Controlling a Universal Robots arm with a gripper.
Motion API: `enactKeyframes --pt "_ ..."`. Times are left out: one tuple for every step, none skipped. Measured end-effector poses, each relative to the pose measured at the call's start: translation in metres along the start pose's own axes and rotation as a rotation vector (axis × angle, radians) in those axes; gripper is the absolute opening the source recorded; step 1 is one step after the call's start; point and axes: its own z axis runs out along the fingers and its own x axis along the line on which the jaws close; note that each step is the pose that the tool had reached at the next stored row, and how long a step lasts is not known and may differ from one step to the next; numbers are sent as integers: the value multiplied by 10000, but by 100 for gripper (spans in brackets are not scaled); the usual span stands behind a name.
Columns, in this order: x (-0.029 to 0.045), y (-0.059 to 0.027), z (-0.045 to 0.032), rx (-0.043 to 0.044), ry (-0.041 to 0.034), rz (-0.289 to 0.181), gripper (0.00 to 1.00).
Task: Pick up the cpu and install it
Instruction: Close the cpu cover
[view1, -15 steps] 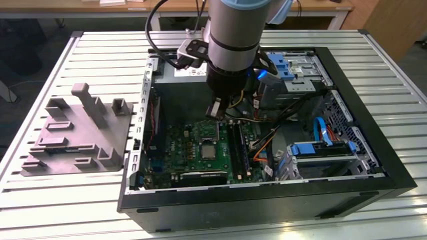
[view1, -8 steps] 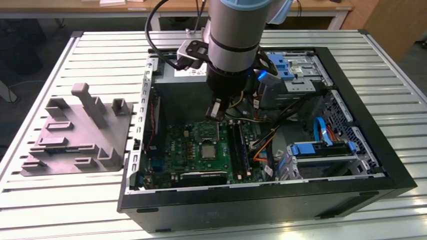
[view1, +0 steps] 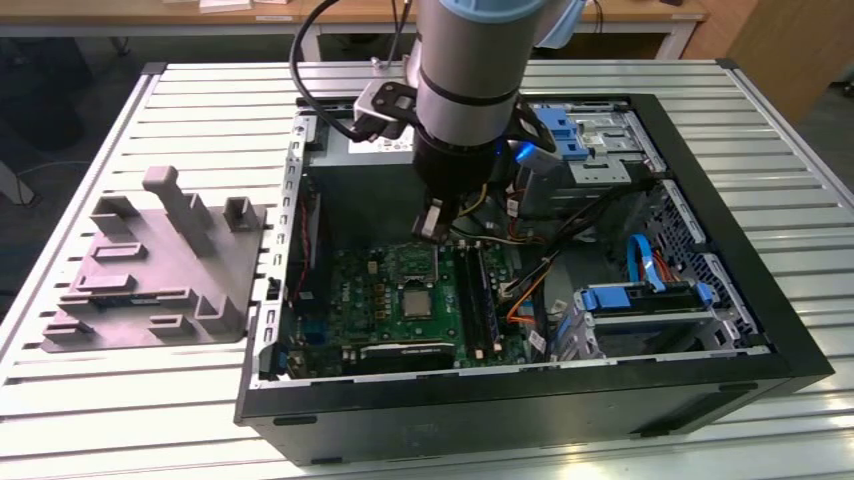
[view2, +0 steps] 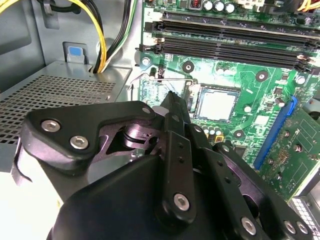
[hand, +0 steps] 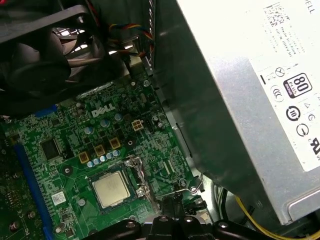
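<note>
Black metal gripper (view2: 172, 107) hovers just beside the small silver-grey square cpu (view2: 216, 105), seated in its green motherboard (hand: 75, 150) socket; fingers shut.

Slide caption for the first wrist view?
Silver-grey square cpu seated in its motherboard socket, black gripper alongside.

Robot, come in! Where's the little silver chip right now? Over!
Gripper above the motherboard, inside the computer case. Cpu lies flat in its socket, nothing gripping it. Metal latch lever beside the socket, near the gripper.
</note>
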Motion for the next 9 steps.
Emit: enactKeyframes --pt "4 -2 -1 0 1 0 11" --pt "7 -3 -1 0 0 0 11" --pt "10 -4 -1 0 -1 1 11" --pt "13 -6 -1 0 1 1 11" --pt "16 -7 -2 0 0 1 11" --pt "19 -9 -2 0 0 1 11" --pt "23 -10 -2 0 0 1 11" --pt "27 -12 -3 0 1 1 11" --pt "30 -14 -3 0 0 1 11"
